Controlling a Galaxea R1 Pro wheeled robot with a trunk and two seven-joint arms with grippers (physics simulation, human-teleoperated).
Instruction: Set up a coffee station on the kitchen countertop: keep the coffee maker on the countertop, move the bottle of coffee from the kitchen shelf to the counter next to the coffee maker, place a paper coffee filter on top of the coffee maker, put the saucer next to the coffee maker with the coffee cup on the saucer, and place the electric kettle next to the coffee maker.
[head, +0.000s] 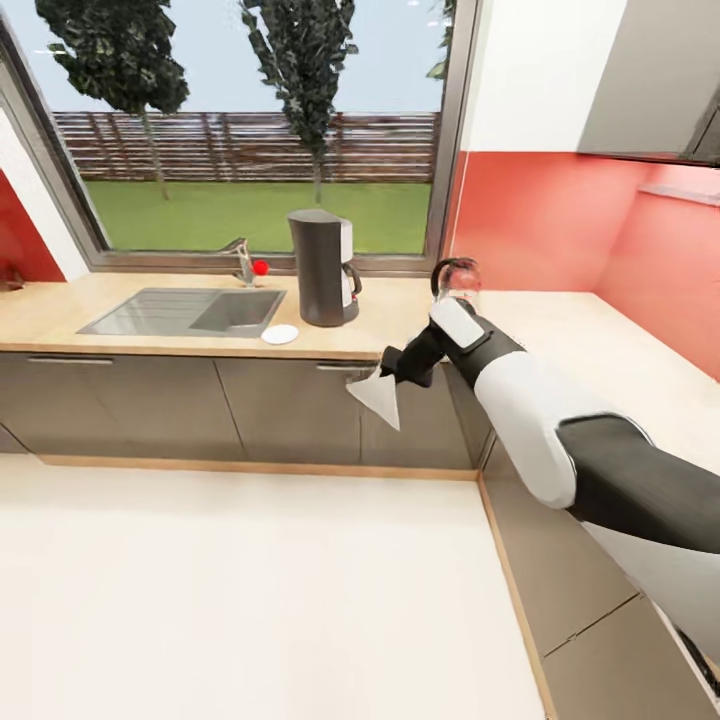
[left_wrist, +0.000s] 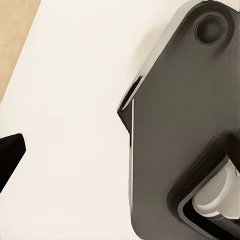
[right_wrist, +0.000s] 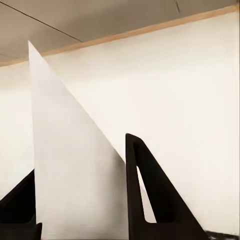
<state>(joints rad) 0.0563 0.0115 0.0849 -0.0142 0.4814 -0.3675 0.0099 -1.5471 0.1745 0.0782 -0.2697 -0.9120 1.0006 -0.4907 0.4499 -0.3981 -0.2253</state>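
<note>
Right black gripper (head: 383, 376) pinches the thin white triangular paper coffee filter (head: 381, 397) before dark grey cabinet fronts (head: 290, 408). Left gripper's state is unclear. On the beige wood-look kitchen countertop (head: 390, 305), the tall dark grey coffee maker (head: 322, 267) stands by the window (head: 250, 130).

Right gripper (right_wrist: 82, 200) closed on paper coffee filter (right_wrist: 65, 165); filter flat white triangle, tip pointing away from camera, base pinched between dark fingers; one finger (right_wrist: 150, 200) fully visible, triangular with slotted opening; other finger only partly seen behind filter edge; pale floor (right_wrist: 190, 85) beyond; thin wood-coloured strip (right_wrist: 150, 29) borders floor; grey cabinet fronts (right_wrist: 100, 17) past strip, thin seam lines between them.
</note>
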